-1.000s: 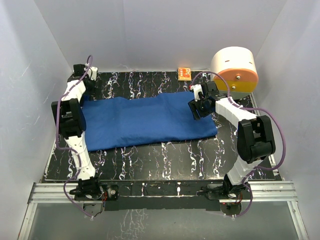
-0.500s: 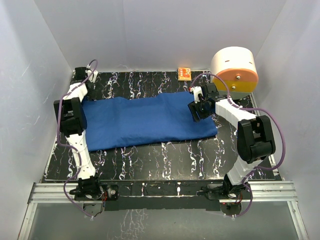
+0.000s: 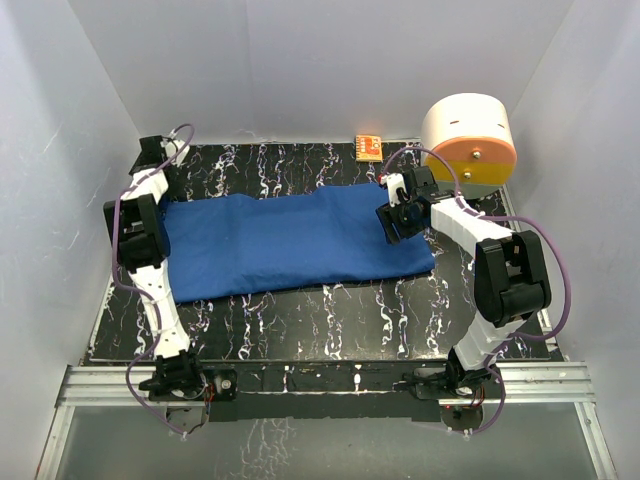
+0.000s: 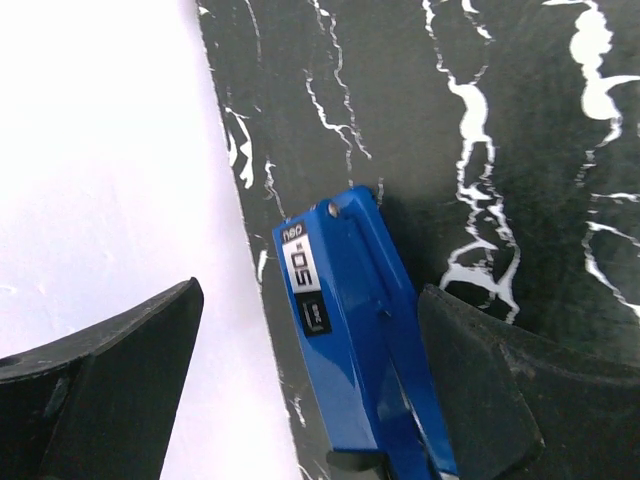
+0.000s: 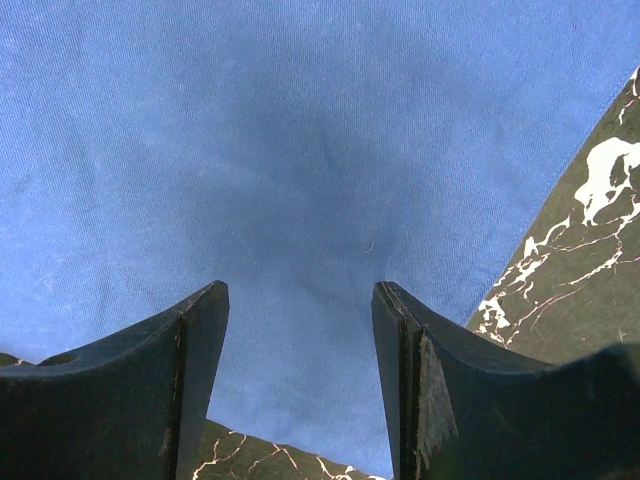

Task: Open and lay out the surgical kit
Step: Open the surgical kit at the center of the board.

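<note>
The royal-blue cloth [image 3: 290, 240] of the surgical kit lies flat across the black marbled table [image 3: 330, 320]. No steel tray, instruments or packets show. My right gripper [image 3: 392, 218] is open just above the cloth's right end, and its wrist view shows the open gripper [image 5: 300, 288] over the cloth [image 5: 300, 130] close to its edge. My left gripper [image 3: 152, 152] is at the table's far left back corner, past the cloth. In its wrist view the gripper [image 4: 310, 290] is open, with a glossy blue plastic bar [image 4: 350, 330] marked "50" lying on the table between the fingers, close to the right finger [image 4: 480, 380].
A big cream-and-orange cylinder [image 3: 468, 140] stands at the back right, close behind my right arm. A small orange box [image 3: 368, 147] lies at the back edge. White walls enclose the table; the left wall [image 4: 100, 150] is right beside my left gripper.
My left gripper has moved off the cloth's left end toward the back left corner. The right arm and the cloth have stayed put.
</note>
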`<state>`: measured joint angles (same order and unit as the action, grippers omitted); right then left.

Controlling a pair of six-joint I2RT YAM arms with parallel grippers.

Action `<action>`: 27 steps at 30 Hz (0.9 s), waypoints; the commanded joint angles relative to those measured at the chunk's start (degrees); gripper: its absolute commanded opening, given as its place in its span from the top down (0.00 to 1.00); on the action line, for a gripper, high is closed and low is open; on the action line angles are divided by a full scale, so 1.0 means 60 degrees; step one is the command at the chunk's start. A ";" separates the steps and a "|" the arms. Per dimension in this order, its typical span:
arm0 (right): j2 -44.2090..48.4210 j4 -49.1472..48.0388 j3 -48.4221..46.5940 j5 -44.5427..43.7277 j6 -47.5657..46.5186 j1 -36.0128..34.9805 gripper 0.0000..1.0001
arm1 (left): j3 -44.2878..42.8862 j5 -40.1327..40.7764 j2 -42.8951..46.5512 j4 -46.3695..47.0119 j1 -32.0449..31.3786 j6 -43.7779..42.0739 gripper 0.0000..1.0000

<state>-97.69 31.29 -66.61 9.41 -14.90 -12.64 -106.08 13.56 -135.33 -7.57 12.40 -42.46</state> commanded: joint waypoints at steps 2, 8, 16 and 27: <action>0.0208 -0.0337 0.0042 0.0051 -0.0008 0.0064 0.42 | -0.0044 -0.0037 -0.0213 0.0556 0.0289 -0.1512 0.12; 0.0272 -0.0294 0.0041 0.0007 0.0007 0.0071 0.42 | -0.0124 -0.0408 0.0121 0.0086 0.0304 -0.1689 0.10; 0.0202 -0.0269 0.0040 0.0224 -0.0007 0.0071 0.42 | 0.0216 -0.1376 0.1300 -0.0923 0.0291 -0.0484 0.01; 0.0246 -0.0322 0.0159 0.0454 -0.0073 0.0071 0.41 | 0.1398 -0.0474 0.1794 -0.0513 0.0313 -0.0772 0.01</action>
<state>-97.69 31.24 -66.02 10.76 -14.98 -12.58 -99.85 8.67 -128.81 -11.16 13.78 -46.04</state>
